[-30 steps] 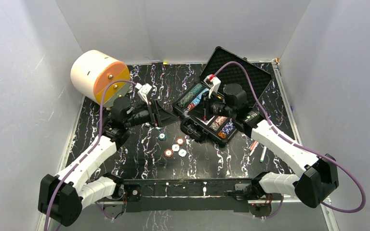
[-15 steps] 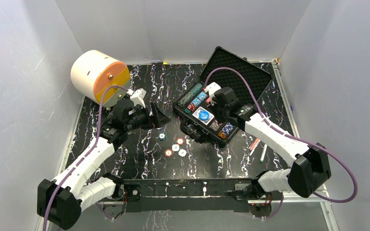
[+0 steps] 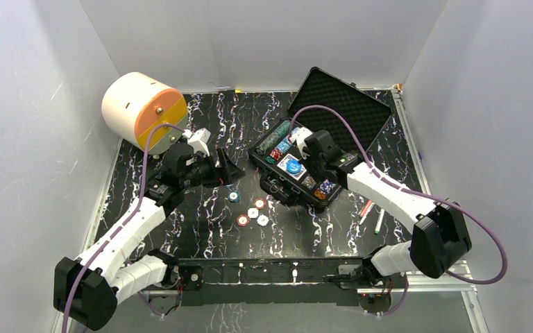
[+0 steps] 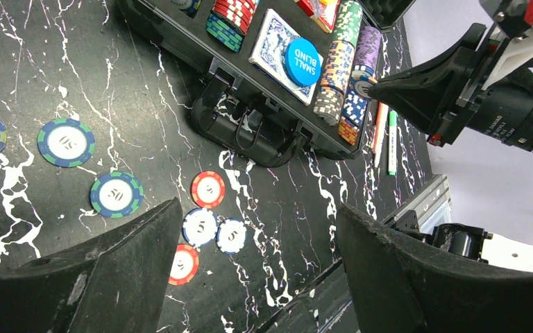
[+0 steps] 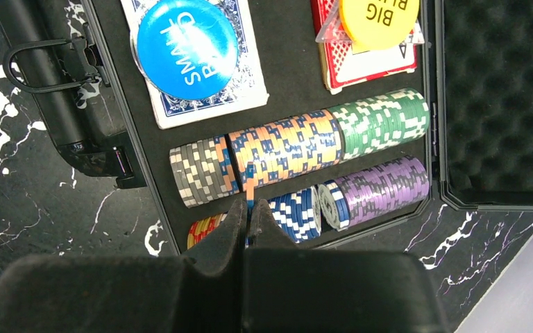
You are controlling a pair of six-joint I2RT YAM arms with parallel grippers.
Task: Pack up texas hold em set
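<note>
The texas hold em set's black case (image 3: 343, 104) lies open at the back right, with chip rows (image 5: 284, 149), a card deck under a blue button (image 5: 187, 45) and a yellow button (image 5: 378, 14) inside. My right gripper (image 3: 317, 163) hovers over the chip rows. In the right wrist view the right gripper (image 5: 250, 205) is shut on an orange chip (image 5: 250, 182) held edgewise. Left of the case, my left gripper (image 3: 230, 170) is open and empty above the table. In its own view the left gripper (image 4: 257, 208) frames loose red (image 4: 207, 189), white (image 4: 199, 226) and teal chips (image 4: 116, 194).
A white-and-orange round drawer unit (image 3: 142, 109) stands at the back left. A red pen (image 3: 365, 210) and a green pen (image 3: 379, 220) lie right of the case. The case handle (image 4: 250, 132) faces the loose chips (image 3: 252, 213).
My right gripper has shifted off the case's middle toward the chip rows, uncovering the deck and blue button. My left gripper drew back slightly left and its jaws widened.
</note>
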